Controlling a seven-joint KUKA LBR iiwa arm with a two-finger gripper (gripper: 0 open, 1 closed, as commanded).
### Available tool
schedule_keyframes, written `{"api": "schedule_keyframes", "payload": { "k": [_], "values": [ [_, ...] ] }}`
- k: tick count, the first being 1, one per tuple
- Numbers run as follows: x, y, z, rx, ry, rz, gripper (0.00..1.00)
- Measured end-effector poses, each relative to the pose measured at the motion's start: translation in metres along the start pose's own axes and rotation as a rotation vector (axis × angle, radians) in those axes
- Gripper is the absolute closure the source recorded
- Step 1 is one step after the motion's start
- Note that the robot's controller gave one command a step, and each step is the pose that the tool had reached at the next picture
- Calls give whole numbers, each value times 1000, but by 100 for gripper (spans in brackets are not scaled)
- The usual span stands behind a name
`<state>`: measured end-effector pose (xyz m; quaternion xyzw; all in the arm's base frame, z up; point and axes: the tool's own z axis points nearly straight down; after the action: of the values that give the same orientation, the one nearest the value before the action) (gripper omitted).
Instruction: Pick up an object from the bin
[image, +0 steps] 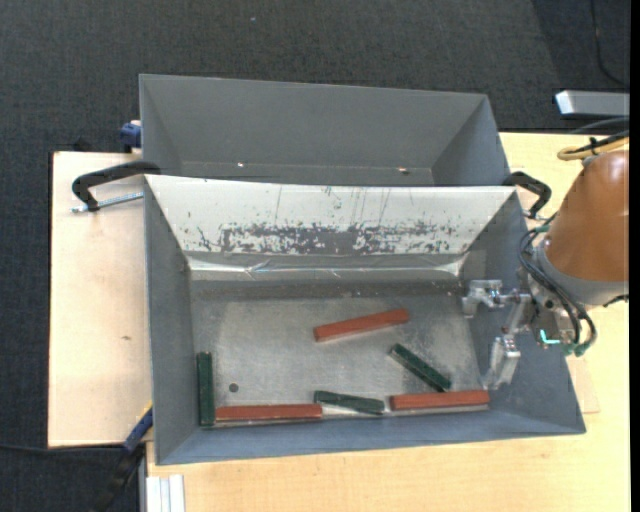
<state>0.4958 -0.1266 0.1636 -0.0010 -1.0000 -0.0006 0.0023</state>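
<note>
My gripper (500, 362) hangs at the bin's right side, close to the right wall. It is just above the right end of a red-brown flat bar (440, 401) that lies along the front wall. A short dark green bar (420, 367) lies slanted on the floor to the gripper's left. Further left and toward the middle of the bin, another red-brown bar (362, 325) lies at a slight tilt. I see nothing held in the gripper.
Along the front wall lie a second dark green bar (350, 402) and a long red-brown bar (268, 411). A dark green bar (204, 388) lies along the left wall in the front left corner. The arm comes in over the right rim.
</note>
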Motion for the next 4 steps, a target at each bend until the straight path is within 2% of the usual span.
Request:
{"api": "schedule_keyframes", "payload": {
  "k": [1,2,3,4],
  "values": [
    [-1,1,-3,1,-6,-2,0],
    [-6,14,36,1,-7,142,0],
    [-18,59,93,0,-5,-64,100],
    [-18,59,93,0,-5,-64,100]
  ]
}}
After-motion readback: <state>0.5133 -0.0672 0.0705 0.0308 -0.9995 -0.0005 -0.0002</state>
